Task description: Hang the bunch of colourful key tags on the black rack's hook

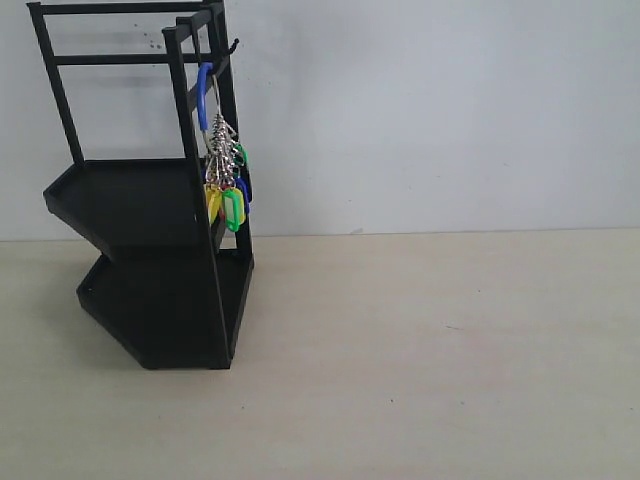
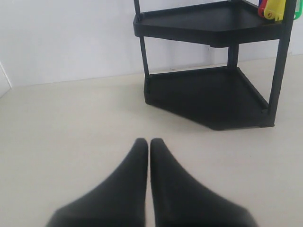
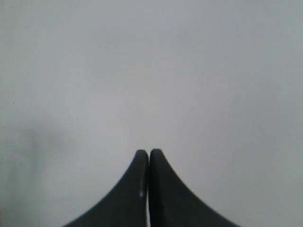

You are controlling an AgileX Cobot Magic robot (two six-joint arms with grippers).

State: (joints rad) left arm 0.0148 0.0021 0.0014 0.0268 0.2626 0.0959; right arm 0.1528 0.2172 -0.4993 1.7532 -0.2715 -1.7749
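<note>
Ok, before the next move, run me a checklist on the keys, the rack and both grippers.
1. Key bunch off the table, hanging from the rack top frame: ok.
2. Blue loop seated on the hook itself: cannot tell, too small.
3. Rack upright on the table: ok.
4. Left gripper shut, empty, clear of the rack: ok.
5. Right gripper shut, empty: ok.
</note>
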